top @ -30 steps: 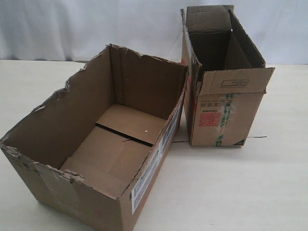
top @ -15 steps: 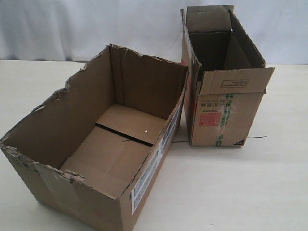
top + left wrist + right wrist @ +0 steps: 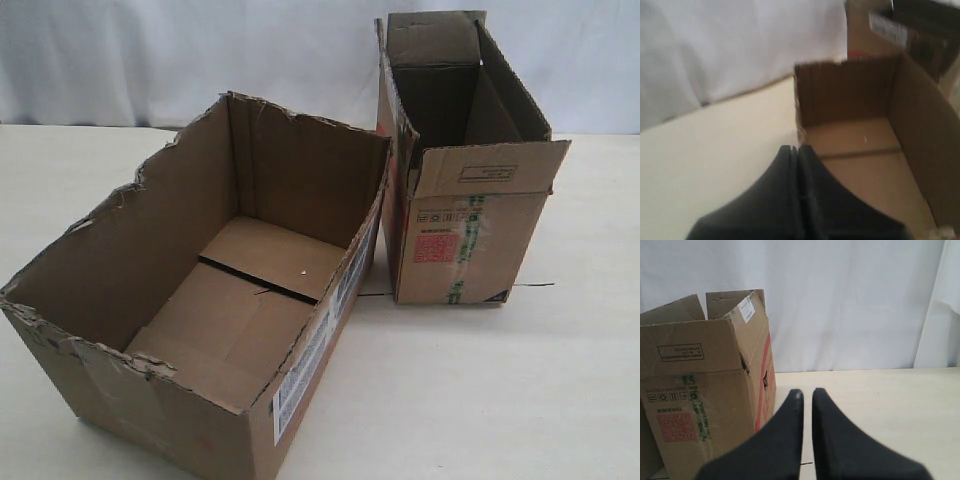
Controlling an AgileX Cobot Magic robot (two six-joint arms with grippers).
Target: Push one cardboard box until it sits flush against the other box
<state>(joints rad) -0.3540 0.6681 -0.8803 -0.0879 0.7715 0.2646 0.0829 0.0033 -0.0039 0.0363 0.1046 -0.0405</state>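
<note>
The cardboard box (image 3: 130, 250), wide with a ragged torn rim and a white label (image 3: 300, 375) on its side, stands open at the front left. The other box (image 3: 470, 250), narrower with top flaps and a red square label (image 3: 436, 247), stands at the back right. The wide box sits at an angle to it: its far corner comes close to the narrow box, and a wedge of table shows between them lower down. Neither gripper shows in the exterior view. My left gripper (image 3: 794, 148) is shut beside the cardboard box (image 3: 865, 150). My right gripper (image 3: 807, 392) is shut but for a slit, empty, beside the other box (image 3: 700, 390).
Both boxes stand on a pale table (image 3: 480, 400) with bare surface to the front right. A white curtain (image 3: 150, 50) hangs behind the table. A thin dark line (image 3: 535, 285) lies on the table by the narrow box's base.
</note>
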